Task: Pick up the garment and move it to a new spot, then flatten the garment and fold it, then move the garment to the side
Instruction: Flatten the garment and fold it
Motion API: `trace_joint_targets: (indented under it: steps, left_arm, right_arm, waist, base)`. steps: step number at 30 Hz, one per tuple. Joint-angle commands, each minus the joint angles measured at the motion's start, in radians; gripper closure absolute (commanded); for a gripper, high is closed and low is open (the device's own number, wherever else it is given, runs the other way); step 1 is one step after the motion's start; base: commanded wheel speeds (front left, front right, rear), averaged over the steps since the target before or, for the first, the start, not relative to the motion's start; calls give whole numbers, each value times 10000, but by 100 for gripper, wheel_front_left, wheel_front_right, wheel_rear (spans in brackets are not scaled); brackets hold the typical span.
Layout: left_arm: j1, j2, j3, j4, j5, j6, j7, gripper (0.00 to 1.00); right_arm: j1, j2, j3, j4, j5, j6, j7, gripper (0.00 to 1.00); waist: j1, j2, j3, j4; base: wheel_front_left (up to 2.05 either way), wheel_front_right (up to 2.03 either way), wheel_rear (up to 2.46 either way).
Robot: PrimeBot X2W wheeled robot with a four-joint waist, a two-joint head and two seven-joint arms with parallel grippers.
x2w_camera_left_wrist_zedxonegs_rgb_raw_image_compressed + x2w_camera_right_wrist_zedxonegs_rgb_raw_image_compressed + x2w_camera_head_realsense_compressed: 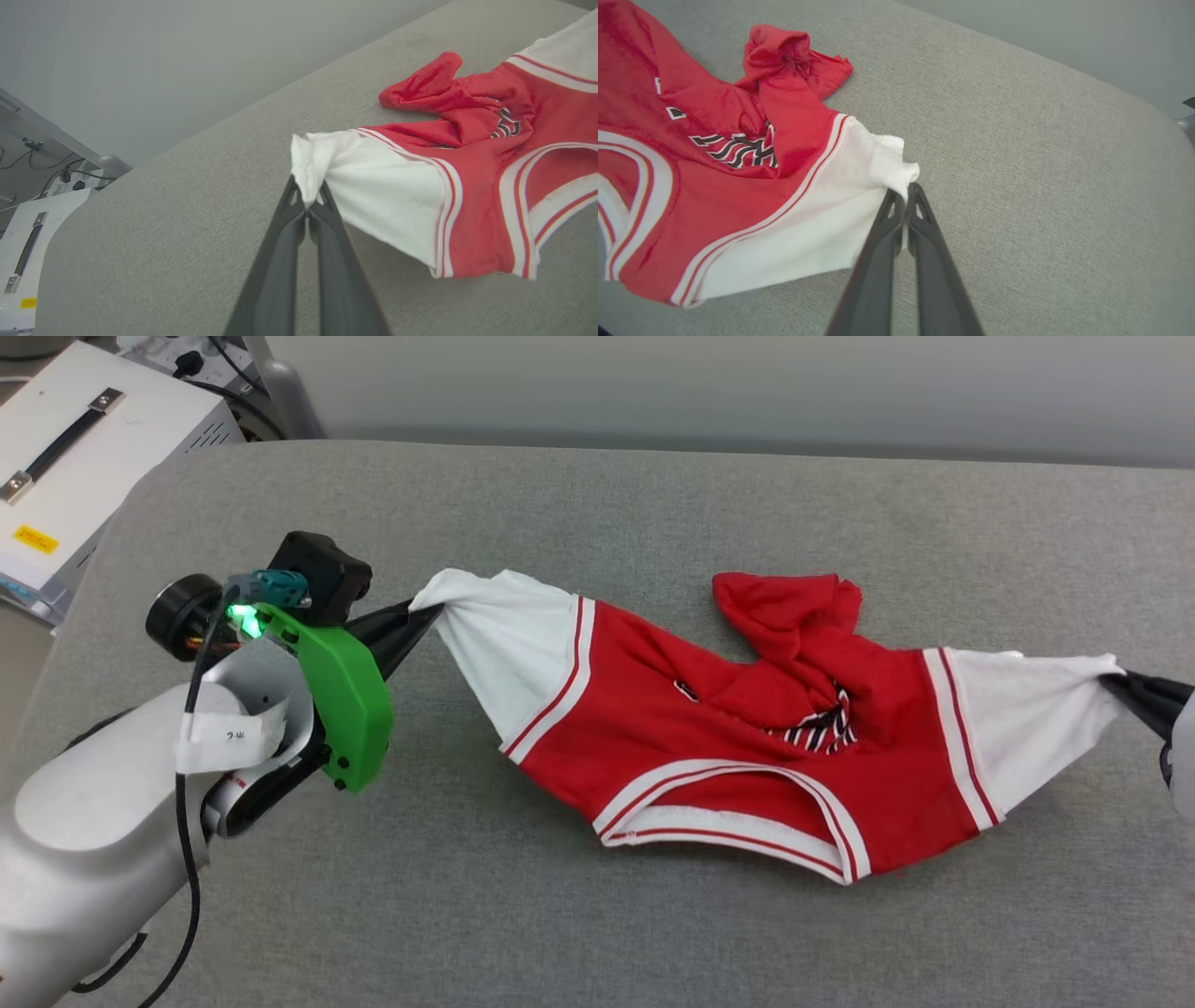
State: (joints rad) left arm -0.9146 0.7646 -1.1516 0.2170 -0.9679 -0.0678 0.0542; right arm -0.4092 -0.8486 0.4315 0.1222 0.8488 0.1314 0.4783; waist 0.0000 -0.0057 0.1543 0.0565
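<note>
The red, white-sleeved garment [747, 747] is stretched over the worktop [653, 504] — body rumpled. Its sleeves are clamped by the left gripper [422, 612] and the right gripper [906, 193].

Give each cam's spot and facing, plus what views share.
Head: on the head, facing forward and down at the grey surface; shows left forearm, left gripper, right gripper, each gripper pinching a shirt sleeve.
Left wrist: on that wrist, facing along its shut fingers to one white sleeve.
Right wrist: same, along its shut fingers to the other sleeve.
Shared: all three show the shirt.
</note>
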Motion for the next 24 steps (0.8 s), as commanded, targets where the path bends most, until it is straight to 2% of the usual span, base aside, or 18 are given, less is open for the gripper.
trace_joint_targets:
  steps: [1,7,13,18,24]
  left_arm:
    - [-271,167,149,-346,37,180,-118,100]
    - [-569,613,786,-1837,-73,794,-392,100]
    - [-1250,718,1494,-2642,-88,1136,-710,100]
    - [-2379,327,2007,-2523,-77,996,-710,100]
    - [-4328,-529,2482,-1465,359,719,-734,100]
  right_arm:
    - [179,-81,-303,-245,-8,-7,-151,100]
    - [413,68,-1688,-1438,-179,-7,-261,100]
    - [-45,451,-2907,-2512,-448,-7,3,100]
    - [-1354,685,-3299,-2806,-862,-7,273,100]
    - [-3920,938,-2865,-2052,-1780,-7,226,100]
  waist:
    - [0,57,-218,-105]
    - [0,57,-431,-249]
    - [0,57,-325,-370]
    - [0,57,226,-446]
    - [0,57,1360,-555]
  base:
    - [0,0,0]
    - [0,0,0]
    - [0,0,0]
    - [0,0,0]
    - [0,0,0]
